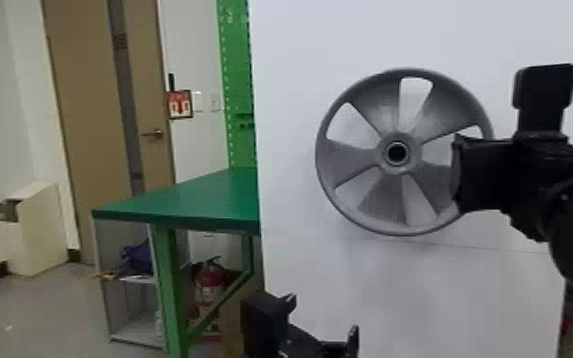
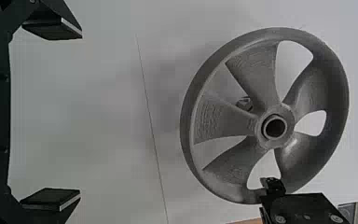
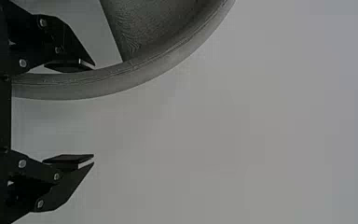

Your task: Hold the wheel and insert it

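Wheel: gray, five-spoked, round black hub hole.

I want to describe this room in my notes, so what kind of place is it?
Probably a workshop or lab: a green workbench, a green perforated panel and a fire extinguisher stand near a door.

Gray wheel w/ R end effector at rim, wht panel behind.

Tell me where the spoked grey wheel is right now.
In the head view, the spoked grey wheel is right of centre, upright before the white panel, its right-hand edge by the right pincer.
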